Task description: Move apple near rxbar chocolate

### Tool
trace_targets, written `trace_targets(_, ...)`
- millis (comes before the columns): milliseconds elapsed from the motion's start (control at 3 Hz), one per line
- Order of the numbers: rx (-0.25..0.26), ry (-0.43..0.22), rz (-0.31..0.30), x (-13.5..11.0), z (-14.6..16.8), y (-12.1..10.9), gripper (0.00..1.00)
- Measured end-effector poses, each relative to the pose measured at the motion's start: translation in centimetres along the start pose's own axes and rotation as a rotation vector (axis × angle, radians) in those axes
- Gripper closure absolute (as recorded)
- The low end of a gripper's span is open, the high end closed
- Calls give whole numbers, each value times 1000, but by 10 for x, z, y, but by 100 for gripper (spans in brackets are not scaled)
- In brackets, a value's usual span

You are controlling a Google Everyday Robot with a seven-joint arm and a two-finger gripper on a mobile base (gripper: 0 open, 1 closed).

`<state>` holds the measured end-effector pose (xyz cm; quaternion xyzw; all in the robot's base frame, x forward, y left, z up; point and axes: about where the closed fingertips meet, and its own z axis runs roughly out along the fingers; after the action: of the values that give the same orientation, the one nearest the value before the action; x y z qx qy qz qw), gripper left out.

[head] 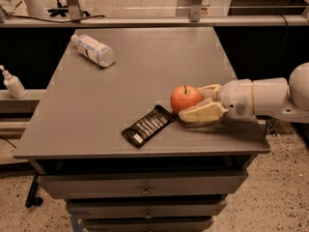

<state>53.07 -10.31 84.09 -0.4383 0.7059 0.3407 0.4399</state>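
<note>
The orange-red apple (185, 98) with a short dark stem is low over the grey table (91, 110), at the right front. My gripper (193, 103) reaches in from the right and is opening around the apple, with one cream finger (202, 114) in front of it and the other behind. The rxbar chocolate (148, 125), a flat black wrapper with white lettering, lies at an angle just left of and in front of the apple, its near end almost touching the apple's base.
A clear plastic bottle (94, 50) with a white label lies on its side at the table's back left. A small pump bottle (13, 83) stands on a ledge left of the table. Drawers (145, 190) sit below the front edge.
</note>
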Motion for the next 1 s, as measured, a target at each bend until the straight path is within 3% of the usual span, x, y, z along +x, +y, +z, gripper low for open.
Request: trace_targets(1000, -73, 12, -52, 9, 2, 18, 13)
